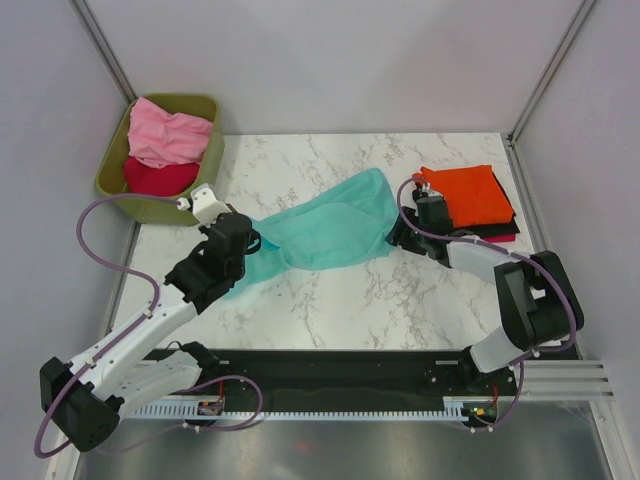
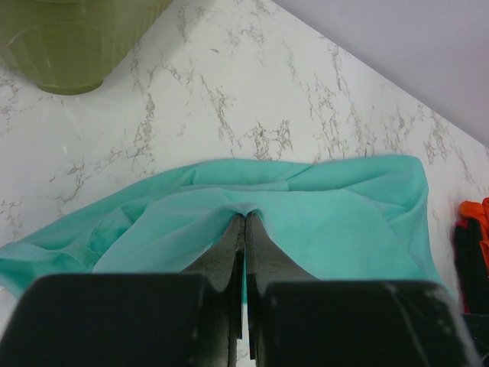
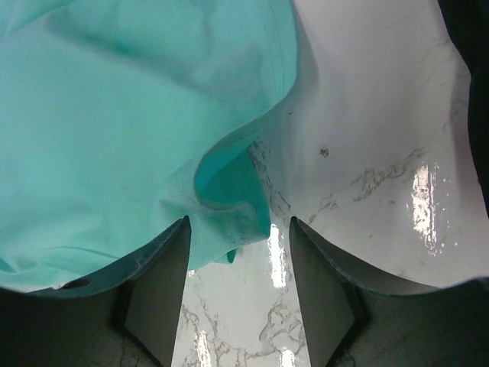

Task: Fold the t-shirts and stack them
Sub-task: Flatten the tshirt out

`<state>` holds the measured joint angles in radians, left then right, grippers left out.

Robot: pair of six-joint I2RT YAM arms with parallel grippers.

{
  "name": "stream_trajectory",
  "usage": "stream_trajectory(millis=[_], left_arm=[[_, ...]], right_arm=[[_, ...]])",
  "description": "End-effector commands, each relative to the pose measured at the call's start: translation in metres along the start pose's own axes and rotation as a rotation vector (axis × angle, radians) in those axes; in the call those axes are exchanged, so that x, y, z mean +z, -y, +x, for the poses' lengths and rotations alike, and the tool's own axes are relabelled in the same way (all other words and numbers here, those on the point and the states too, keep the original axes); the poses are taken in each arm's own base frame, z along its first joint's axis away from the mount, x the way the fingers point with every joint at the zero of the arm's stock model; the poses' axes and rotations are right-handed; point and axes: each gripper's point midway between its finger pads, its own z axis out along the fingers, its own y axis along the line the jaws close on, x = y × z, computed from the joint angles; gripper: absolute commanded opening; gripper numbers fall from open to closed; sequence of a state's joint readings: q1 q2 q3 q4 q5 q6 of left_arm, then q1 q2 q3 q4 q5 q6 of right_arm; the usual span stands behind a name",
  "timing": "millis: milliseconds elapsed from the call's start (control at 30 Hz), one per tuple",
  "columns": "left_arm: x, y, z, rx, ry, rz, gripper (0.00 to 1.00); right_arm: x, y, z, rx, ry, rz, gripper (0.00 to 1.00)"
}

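Observation:
A teal t-shirt [image 1: 325, 228] lies stretched across the middle of the marble table, bunched into a long band. My left gripper [image 1: 243, 240] is shut on its left end; in the left wrist view the jaws pinch a fold of the teal t-shirt [image 2: 321, 214] at the gripper's tips [image 2: 246, 218]. My right gripper [image 1: 403, 230] is at the shirt's right end, open; in the right wrist view [image 3: 238, 229] a corner of the teal t-shirt [image 3: 114, 138] lies between the spread fingers. A folded orange t-shirt [image 1: 468, 195] lies on black and crimson ones at the right.
An olive-green bin [image 1: 203, 168] at the back left holds a pink t-shirt [image 1: 168, 132] over a crimson one [image 1: 158, 177]. The bin's rim [image 2: 69, 53] shows in the left wrist view. Grey walls enclose the table [image 1: 330, 310].

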<state>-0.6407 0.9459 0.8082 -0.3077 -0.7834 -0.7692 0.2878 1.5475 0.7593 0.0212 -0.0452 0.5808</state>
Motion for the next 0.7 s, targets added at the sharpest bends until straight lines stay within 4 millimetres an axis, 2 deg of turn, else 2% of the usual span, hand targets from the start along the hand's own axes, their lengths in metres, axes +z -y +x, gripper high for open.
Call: stream_trajectory(millis=[0, 100, 133, 167, 200, 267, 300, 367, 600, 667], left_arm=[[-0.001, 0.003, -0.018, -0.053, 0.056, -0.003, 0.02], [-0.001, 0.003, -0.018, -0.053, 0.055, -0.002, 0.02], [-0.001, 0.003, -0.018, -0.053, 0.055, -0.003, 0.02], [-0.002, 0.003, -0.017, -0.053, 0.055, -0.002, 0.02], [-0.002, 0.002, -0.018, -0.056, 0.056, 0.0, 0.02], [-0.003, 0.003, -0.019, -0.057, 0.058, 0.001, 0.02], [-0.003, 0.003, -0.019, -0.056, 0.057, 0.004, 0.02], [-0.004, 0.003, -0.02, -0.055, 0.057, 0.009, 0.02], [-0.012, 0.013, -0.026, -0.061, 0.04, 0.066, 0.02], [-0.015, 0.014, -0.03, -0.07, 0.033, 0.066, 0.02]], right_arm=[[0.009, -0.007, -0.002, 0.017, 0.001, -0.038, 0.61], [0.014, -0.009, 0.0, 0.023, -0.009, -0.044, 0.56], [0.017, -0.008, 0.001, 0.022, -0.016, -0.043, 0.46], [0.017, -0.009, 0.001, 0.023, -0.016, -0.046, 0.42], [0.016, -0.01, -0.002, 0.021, -0.01, -0.048, 0.31], [0.013, -0.01, -0.003, 0.02, -0.001, -0.046, 0.23], [0.007, -0.013, -0.009, 0.018, 0.021, -0.053, 0.13], [0.0, -0.01, -0.012, 0.017, 0.042, -0.036, 0.0], [-0.042, -0.015, -0.044, -0.001, 0.161, -0.012, 0.0], [-0.056, -0.017, -0.062, -0.008, 0.218, 0.004, 0.0]])
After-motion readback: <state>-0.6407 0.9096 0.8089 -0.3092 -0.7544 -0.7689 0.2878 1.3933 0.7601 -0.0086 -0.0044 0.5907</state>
